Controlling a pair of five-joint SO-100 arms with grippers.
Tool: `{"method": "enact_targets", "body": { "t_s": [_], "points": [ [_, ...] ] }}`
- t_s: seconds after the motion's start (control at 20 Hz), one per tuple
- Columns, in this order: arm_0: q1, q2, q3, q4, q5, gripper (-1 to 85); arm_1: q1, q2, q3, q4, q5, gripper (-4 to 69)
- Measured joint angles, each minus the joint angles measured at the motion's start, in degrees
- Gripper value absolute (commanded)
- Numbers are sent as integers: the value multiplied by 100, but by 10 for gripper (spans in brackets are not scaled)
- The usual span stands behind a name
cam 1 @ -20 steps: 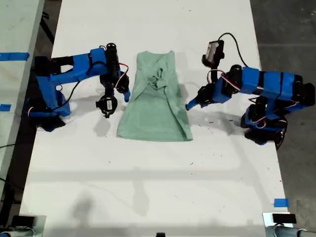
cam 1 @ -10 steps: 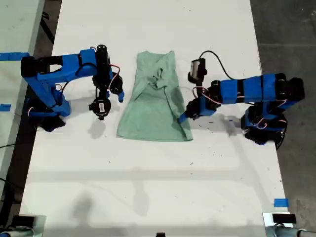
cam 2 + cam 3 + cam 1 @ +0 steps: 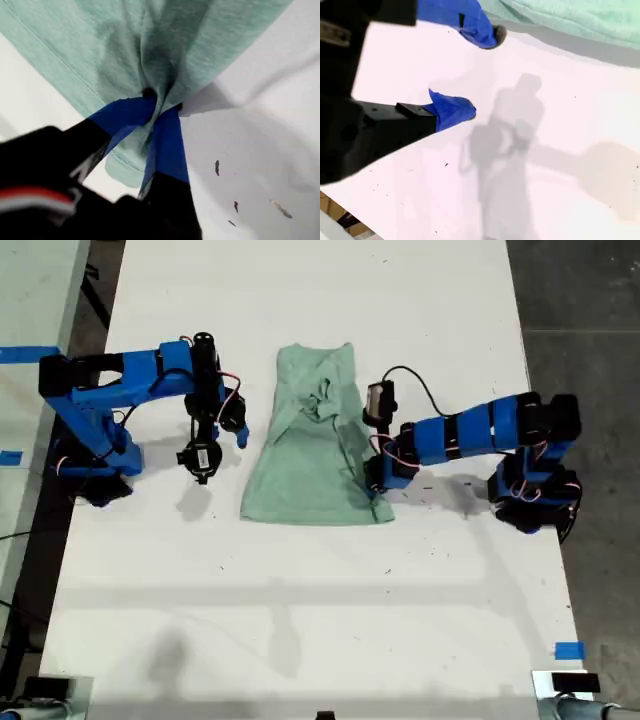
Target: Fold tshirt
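My first hand point(image 3: 161, 111) was pinched on the tshirt point(image 3: 318, 440), its two blue fingers point(image 3: 167, 142) closed on a bunched tuck of hem, probably so that end could be lifted and carried over the rest for a fold. In the exterior view it point(image 3: 374, 483) gripped the corner nearest its own arm. My second hand point(image 3: 482, 72) stood spread above bare tabletop point(image 3: 560, 150), with the cloth's edge point(image 3: 570, 20) just beyond its fingertips, apparently waiting clear of the fold. The tshirt lay flat on the tabletop between the two hands: pale mint, heathered, its sides folded in, rumpled at the middle.
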Motion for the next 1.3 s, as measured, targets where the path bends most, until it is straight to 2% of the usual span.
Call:
{"method": "enact_targets", "body": {
  "t_s": [0.15, 0.35, 0.6, 0.75, 1.05, 1.3],
  "points": [
    [0, 44, 44, -26, 0, 157, 0, -114, -246, 229, -26, -20],
    [0, 44, 97, -97, 0, 155, 18, 35, -527, 1169, -26, -20],
    [18, 44, 105, -334, -9, 151, 18, 229, -1802, 2382, -35, -20],
    [149, 44, 105, -492, -26, 151, 18, 229, -2399, 2742, -53, -20],
    [246, 44, 105, -589, -97, 150, 18, -158, -3393, 2795, 79, -20],
    [264, 44, 105, -589, -141, 148, 53, -1248, -3428, 1863, 650, -21]
  ]
}}
